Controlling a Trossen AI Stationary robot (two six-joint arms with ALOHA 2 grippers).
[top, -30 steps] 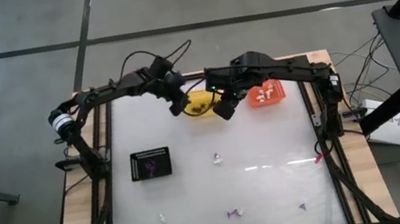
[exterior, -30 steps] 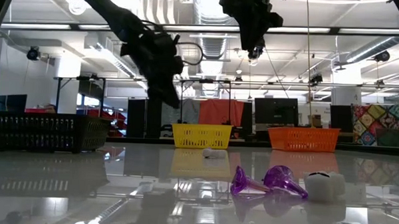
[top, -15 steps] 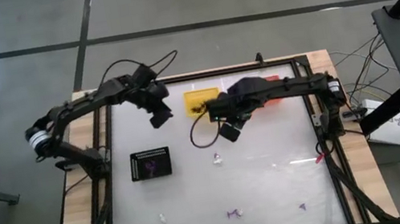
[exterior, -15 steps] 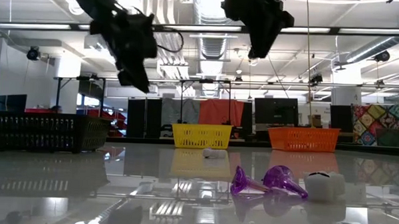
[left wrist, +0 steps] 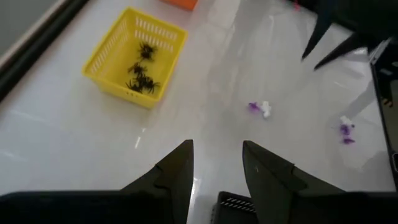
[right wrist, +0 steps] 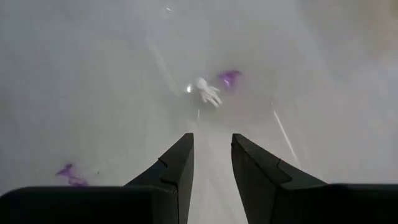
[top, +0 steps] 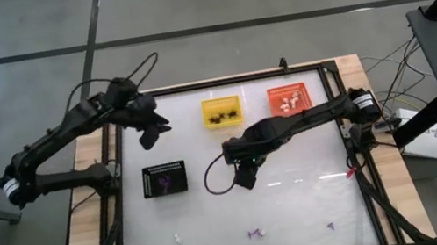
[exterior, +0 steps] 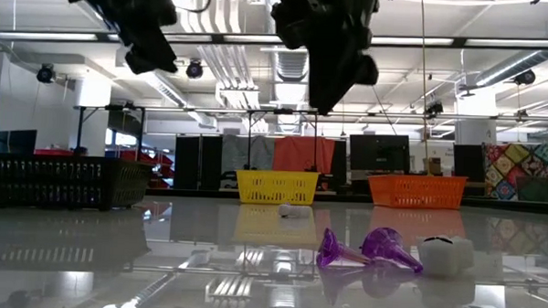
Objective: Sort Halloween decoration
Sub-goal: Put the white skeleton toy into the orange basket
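The Halloween decoration is scattered small trinkets: a white one with a purple one (right wrist: 208,91) lies mid-table, right ahead of my right gripper (right wrist: 211,162), which hangs open above it (top: 244,179). More lie near the front edge: a white one (top: 176,236) and purple ones (top: 257,233) (top: 330,227). Black spiders lie in the yellow basket (left wrist: 138,59). White pieces lie in the orange basket (top: 288,99). My left gripper (top: 151,136) hangs open and empty, high over the table's far left, beyond the black tray (top: 164,180).
The yellow basket (top: 221,111) and the orange basket stand side by side at the far edge. The black tray sits left of centre. A dark cable (top: 215,181) loops below the right arm. Bare white table lies between the baskets and the front trinkets.
My left gripper has drawn back from over the yellow basket toward the table's left edge and has risen. My right gripper has swung from between the two baskets toward the near edge and down, tipping more steeply downward, and now hangs over the mid-table white trinket.
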